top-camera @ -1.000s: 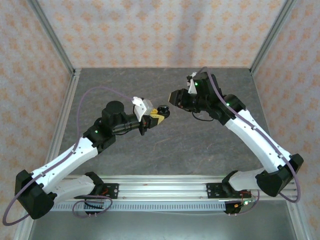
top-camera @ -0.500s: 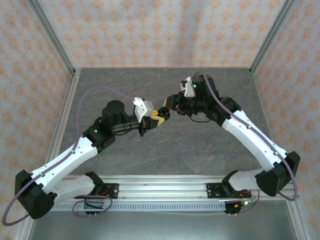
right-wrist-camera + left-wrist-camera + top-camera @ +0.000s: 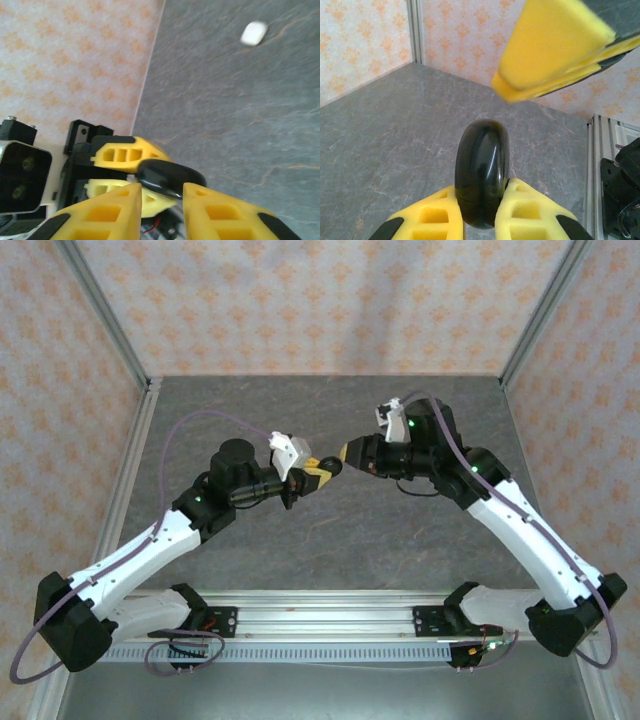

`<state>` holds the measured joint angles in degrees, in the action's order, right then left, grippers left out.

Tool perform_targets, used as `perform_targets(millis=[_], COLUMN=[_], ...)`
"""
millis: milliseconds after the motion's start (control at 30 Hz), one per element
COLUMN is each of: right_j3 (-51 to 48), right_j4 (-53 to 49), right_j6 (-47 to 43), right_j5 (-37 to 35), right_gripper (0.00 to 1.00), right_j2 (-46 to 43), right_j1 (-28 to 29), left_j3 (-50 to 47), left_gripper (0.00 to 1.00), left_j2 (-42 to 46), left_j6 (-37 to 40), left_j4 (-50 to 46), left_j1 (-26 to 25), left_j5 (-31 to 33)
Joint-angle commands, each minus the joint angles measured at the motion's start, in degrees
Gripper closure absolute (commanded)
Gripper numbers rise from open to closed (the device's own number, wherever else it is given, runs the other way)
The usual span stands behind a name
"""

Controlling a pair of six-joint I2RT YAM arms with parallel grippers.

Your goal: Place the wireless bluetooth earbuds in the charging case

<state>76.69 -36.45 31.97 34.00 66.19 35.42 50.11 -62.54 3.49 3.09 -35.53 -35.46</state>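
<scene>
The left jaws are clamped on a glossy black case [image 3: 481, 175], a smooth oval held on edge. The right jaws stand partly open just beside the case, and any contact is unclear.

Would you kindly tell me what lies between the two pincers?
A glossy black case, gripped by the left pincer, shows there in the right wrist view.

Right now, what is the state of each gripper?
Left gripper: shut on the black case.
Right gripper: open, jaws close to the case.
</scene>
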Motion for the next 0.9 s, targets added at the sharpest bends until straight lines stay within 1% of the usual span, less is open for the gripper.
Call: perform_targets(millis=[0, 100, 233, 333, 433, 467, 533, 600, 733, 767, 867], right_j3=[-1.4, -3.0, -6.4, -10.7, -15.9, -17.7, -20.2, -22.4, -26.3, -27.0, -29.0], right_j4=[-3.6, -6.4, -10.1, -9.8, -8.0, -7.4, -6.9, -6.6, -4.5, -4.0, -2.5], right_j6=[-3.0, -2.9, -1.5, -0.8, -0.3, -0.2, 0.0, 0.1, -0.2, -0.2, -0.4], right_j5=[-11.5, -21.1, -34.3, -40.2, -43.7, -44.7, -46.5, -48.2, -50.5, -51.0, -52.3], right_gripper=[0.66, 0.57, 0.44, 0.34, 0.28, 0.26, 0.21, 0.17, 0.1, 0.06, 0.01], right_j2=[-3.9, -6.5, -10.7, -14.5, -18.1, -19.0, -19.8, -19.8, -18.8, -18.4, -16.8], right_j1=[-0.5, -1.0, -1.1, -1.1, -1.1, -1.1, -1.1, -1.2, -1.3, -1.6, -2.5], left_j3=[0.2, -1.5, -2.9, -3.5, -4.7, -5.7, -8.3, -10.4, -10.8, -10.7, -10.3], left_gripper=[1.0, 1.0, 1.0, 1.0, 1.0, 1.0, 1.0, 1.0, 0.99, 0.98, 0.92], left_j2=[-0.5, -1.4, -4.4, -6.9, -10.1, -11.2, -12.8, -14.2, -16.4, -16.8, -17.8], left_j6=[-2.4, -7.1, -12.8, -14.1, -18.4, -20.2, -22.9, -25.4, -25.4, -25.0, -24.2], left_j4=[0.6, 0.9, -0.9, -5.0, -9.7, -9.5, -6.7, -5.1, -8.0, -9.1, -11.6], left_j1=[1.0, 3.5, 7.6, 8.6, 9.4, 9.6, 9.7, 9.7, 9.6, 9.6, 9.6], left_j5=[5.0, 6.7, 6.4, 8.7, 13.2, 13.0, 10.7, 10.3, 12.3, 13.0, 14.8])
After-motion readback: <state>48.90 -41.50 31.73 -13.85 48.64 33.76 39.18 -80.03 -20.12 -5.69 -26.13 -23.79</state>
